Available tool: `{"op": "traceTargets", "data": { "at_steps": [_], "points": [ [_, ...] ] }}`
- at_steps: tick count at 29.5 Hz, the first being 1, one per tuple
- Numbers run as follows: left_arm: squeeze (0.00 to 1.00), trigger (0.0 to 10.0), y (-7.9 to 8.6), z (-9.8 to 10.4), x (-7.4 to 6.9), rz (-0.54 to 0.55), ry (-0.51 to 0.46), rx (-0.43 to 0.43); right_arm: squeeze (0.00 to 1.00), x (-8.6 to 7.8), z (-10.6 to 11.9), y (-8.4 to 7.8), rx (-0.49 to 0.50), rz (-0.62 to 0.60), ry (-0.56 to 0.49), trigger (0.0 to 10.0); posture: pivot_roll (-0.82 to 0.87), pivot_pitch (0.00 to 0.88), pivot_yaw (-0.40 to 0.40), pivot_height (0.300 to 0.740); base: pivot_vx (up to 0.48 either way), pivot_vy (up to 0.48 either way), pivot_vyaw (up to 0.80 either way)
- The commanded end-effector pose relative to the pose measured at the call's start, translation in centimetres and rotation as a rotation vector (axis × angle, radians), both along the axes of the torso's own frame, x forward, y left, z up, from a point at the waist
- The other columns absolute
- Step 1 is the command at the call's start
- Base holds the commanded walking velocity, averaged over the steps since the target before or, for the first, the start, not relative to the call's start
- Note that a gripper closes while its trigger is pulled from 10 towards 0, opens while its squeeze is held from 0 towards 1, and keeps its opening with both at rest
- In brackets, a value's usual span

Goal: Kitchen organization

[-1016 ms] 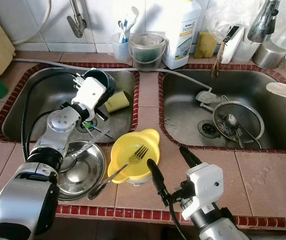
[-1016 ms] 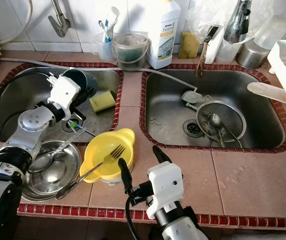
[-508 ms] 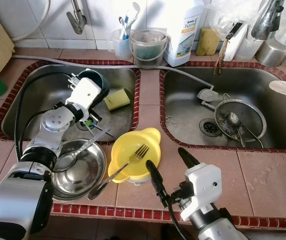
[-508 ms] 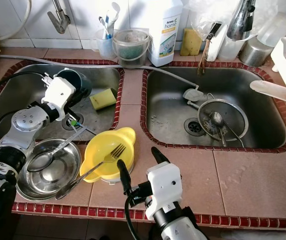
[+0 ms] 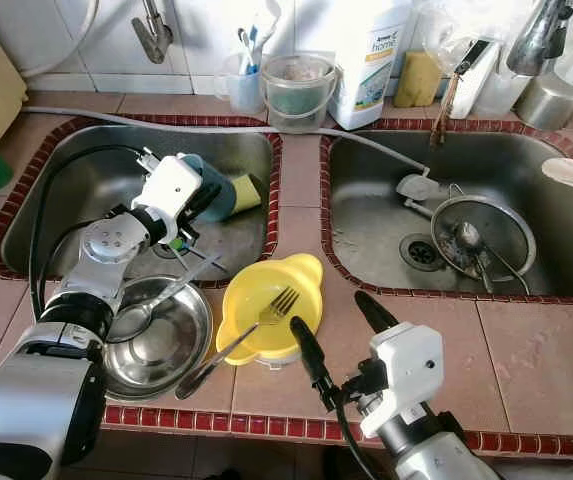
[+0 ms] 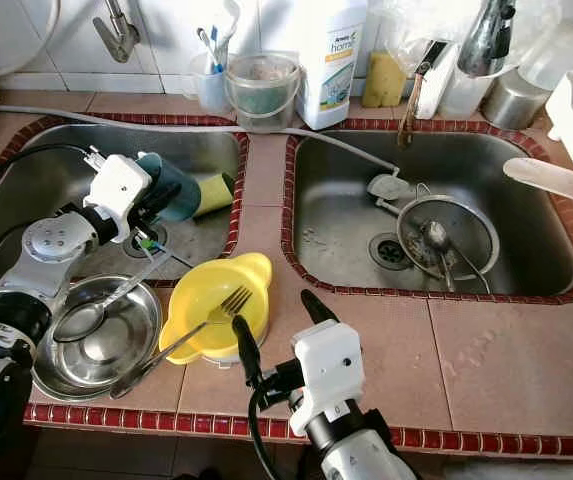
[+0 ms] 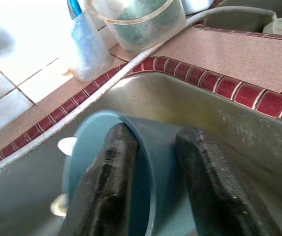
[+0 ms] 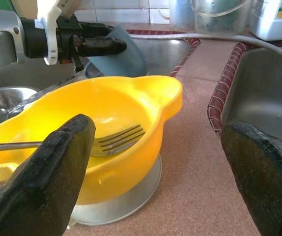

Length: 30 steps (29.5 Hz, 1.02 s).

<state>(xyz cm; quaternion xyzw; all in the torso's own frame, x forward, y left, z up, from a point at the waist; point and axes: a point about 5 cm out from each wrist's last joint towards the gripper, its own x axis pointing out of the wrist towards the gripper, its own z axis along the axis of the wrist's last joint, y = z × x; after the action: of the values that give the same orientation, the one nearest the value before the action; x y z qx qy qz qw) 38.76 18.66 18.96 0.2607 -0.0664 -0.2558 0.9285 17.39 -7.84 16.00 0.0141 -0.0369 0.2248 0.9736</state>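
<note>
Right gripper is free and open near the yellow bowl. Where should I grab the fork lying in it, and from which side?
Take the fork by its bare handle where it juts out past the yellow bowl's rim toward the steel bowl. The tines rest inside the bowl, where the wall would probably block the fingers. Bring the right gripper in from above, fingers straddling the handle crosswise.

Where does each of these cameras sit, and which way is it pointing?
Left and right eye views: on the head, looking down at the double steel sink; both silver arms show.
Left wrist view: along the left pincer, clamped on the rim of the teal plastic cup.
Right wrist view: between the open right pincer fingers, facing the yellow plastic bowl holding a metal fork.
Shared: both wrist views show the cup.
</note>
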Motion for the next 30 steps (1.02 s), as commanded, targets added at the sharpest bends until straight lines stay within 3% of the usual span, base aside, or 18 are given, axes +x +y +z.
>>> {"op": "traceTargets", "data": {
  "at_steps": [1,12,18,19,22,26,27,30],
  "points": [
    [1.0,10.0,0.5,0.4,0.1,0.008,0.001,-0.001,0.0,-0.1,0.0,0.1,0.007,0.002,0.007,10.0,-0.39,0.217,0.057,0.74,0.0,0.0,0.0],
    [1.0,10.0,0.3,0.6,0.0,-0.028,0.0,0.035,0.0,0.1,0.0,0.2,0.011,0.01,0.006,10.0,-0.38,0.21,0.06,0.74,0.0,0.0,0.0],
    [0.96,10.0,0.5,1.1,0.3,0.004,0.009,-0.066,0.0,0.3,0.0,0.3,0.011,0.005,-0.004,10.0,-0.38,0.193,0.064,0.74,0.0,0.0,0.0],
    [0.0,10.0,0.5,1.3,0.3,0.01,0.008,-0.096,0.0,0.5,0.0,0.2,0.008,-0.004,-0.016,10.0,-0.37,0.182,0.066,0.74,0.0,0.0,0.0],
    [0.0,10.0,0.9,1.7,0.4,0.051,-0.002,-0.18,0.0,1.6,0.3,-0.1,0.011,-0.047,-0.053,10.0,-0.35,0.164,0.073,0.74,0.0,0.0,0.0],
    [0.0,10.0,1.1,2.0,0.4,0.079,-0.012,-0.221,0.0,2.5,0.5,-0.3,0.016,-0.081,-0.075,10.0,-0.34,0.148,0.075,0.74,0.0,0.0,0.0],
    [0.0,10.0,1.3,2.5,0.4,0.104,-0.022,-0.284,0.0,3.4,0.7,-0.4,0.018,-0.102,-0.101,10.0,-0.32,0.134,0.075,0.74,0.0,0.0,0.0],
    [0.0,10.0,1.5,2.9,0.1,0.136,-0.047,-0.33,0.0,4.9,1.1,-0.6,0.032,-0.135,-0.135,10.0,-0.29,0.11,0.074,0.74,0.0,0.0,0.0]
  ]
}}
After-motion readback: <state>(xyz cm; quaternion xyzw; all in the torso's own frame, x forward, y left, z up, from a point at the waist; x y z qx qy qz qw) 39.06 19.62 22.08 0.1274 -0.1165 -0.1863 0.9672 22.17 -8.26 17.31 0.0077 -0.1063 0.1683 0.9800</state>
